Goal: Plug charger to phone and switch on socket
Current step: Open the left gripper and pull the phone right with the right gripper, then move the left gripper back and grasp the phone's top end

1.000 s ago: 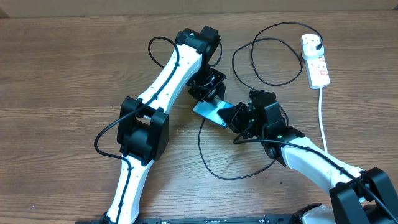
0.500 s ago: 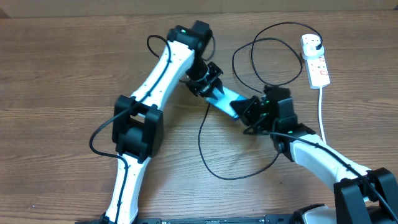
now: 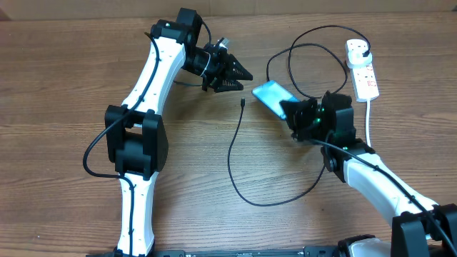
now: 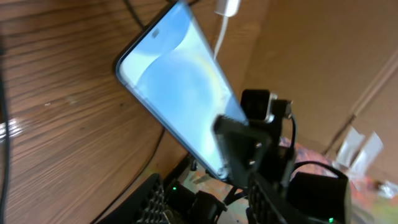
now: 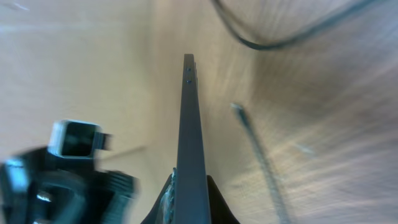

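Wood-grain table (image 3: 71, 86), right gripper (image 3: 290, 109) clamping phone (image 3: 270, 93), left gripper (image 3: 245, 73) spread apart, charger (image 3: 230, 158) lying loose

1. The table (image 3: 64, 78) is viewed from straight above, from far enough away that both arms are largely taken in.
2. From the left wrist, the phone (image 4: 174, 93) is faced screen-on and closely, ahead of the left gripper (image 4: 208, 190).
3. From the right wrist, the phone is seen edge-on and very near, directly ahead of the right gripper (image 5: 189, 199).
4. The phone is shared by all three views.
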Motion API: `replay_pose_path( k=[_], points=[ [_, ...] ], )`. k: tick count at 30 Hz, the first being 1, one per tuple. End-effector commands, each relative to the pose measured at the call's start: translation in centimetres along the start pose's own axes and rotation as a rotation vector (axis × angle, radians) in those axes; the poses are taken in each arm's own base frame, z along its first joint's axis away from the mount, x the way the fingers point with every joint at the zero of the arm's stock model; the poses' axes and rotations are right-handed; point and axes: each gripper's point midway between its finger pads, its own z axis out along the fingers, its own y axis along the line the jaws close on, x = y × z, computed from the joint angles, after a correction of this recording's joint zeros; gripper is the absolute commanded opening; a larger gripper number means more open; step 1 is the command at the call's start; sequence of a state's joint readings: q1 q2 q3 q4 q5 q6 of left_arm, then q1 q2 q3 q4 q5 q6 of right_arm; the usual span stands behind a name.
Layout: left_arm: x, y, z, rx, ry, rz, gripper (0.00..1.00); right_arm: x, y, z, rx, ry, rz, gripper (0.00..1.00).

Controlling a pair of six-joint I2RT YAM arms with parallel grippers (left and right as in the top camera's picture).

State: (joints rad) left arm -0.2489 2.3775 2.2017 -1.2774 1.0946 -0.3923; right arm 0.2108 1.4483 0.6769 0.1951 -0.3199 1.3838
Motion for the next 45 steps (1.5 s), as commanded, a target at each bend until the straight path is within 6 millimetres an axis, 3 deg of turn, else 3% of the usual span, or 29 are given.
replay_pose_path(
  k=[1,6,15,24,31,38,45],
  points=[
    [0.6,-2.4,-0.2,0.109,0.030,0.113,0.40,-1.5,7.0,-1.2,-0.166,-0.067,0.058,0.04],
    [0.5,-3.5,-0.2,0.162,0.035,0.145,0.41,-2.0,9.1,-1.6,-0.208,-0.090,0.095,0.04],
    [-1.6,-4.0,0.2,0.146,-0.019,0.017,0.45,-1.3,9.1,-1.4,-0.207,-0.068,0.169,0.04],
    [-2.8,-4.9,2.3,0.096,-0.075,0.015,0.45,-0.3,9.8,-1.3,-0.231,-0.058,0.151,0.04],
    [-3.7,-5.5,2.8,0.095,-0.111,-0.009,0.43,0.0,10.0,-1.3,-0.238,-0.046,0.147,0.04],
    [-4.5,-4.7,2.8,0.051,-0.162,-0.057,0.39,1.6,10.1,-1.0,-0.234,0.000,0.138,0.04],
    [-4.9,-5.4,2.9,0.070,-0.174,-0.059,0.32,3.5,10.1,-0.8,-0.228,0.069,0.125,0.04]
  ],
)
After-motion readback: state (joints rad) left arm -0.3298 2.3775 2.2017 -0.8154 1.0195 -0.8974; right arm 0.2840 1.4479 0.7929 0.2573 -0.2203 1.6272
